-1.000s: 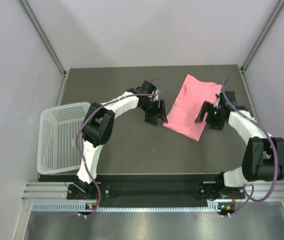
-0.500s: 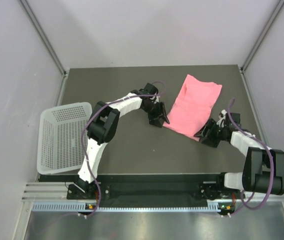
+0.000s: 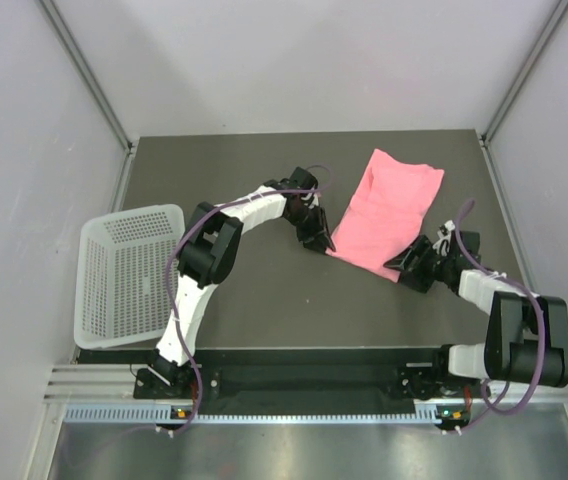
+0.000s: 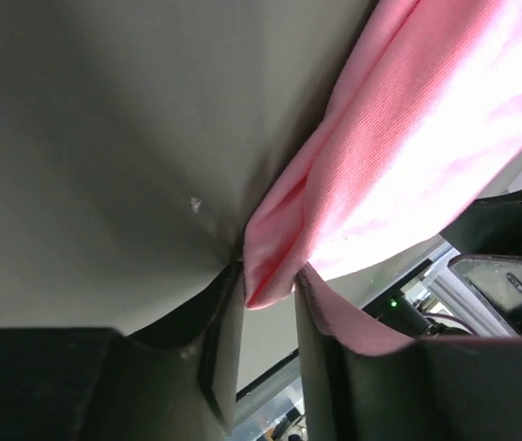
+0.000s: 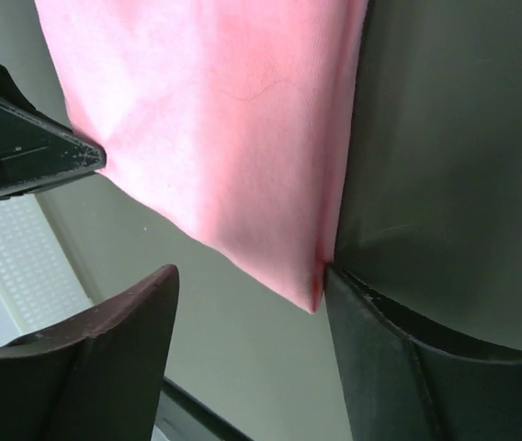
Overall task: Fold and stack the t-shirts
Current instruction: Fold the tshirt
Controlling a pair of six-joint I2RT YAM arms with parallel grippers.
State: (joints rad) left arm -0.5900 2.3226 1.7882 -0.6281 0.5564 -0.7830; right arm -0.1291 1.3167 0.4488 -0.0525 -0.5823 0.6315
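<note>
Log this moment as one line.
left end effector: closing, at t-shirt near-left corner | right end effector: open, at near-right corner

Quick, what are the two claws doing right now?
Left gripper: nearly closed, shirt corner between its fingers.
Right gripper: open, holding nothing.

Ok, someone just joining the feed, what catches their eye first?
The salmon-pink t-shirt, folded into a strip on the dark table, far right. The left end effector and right end effector each straddle one of its near corners, the left's fingers nearly closed, the right's apart. A white perforated basket sits at the table's left edge.
</note>
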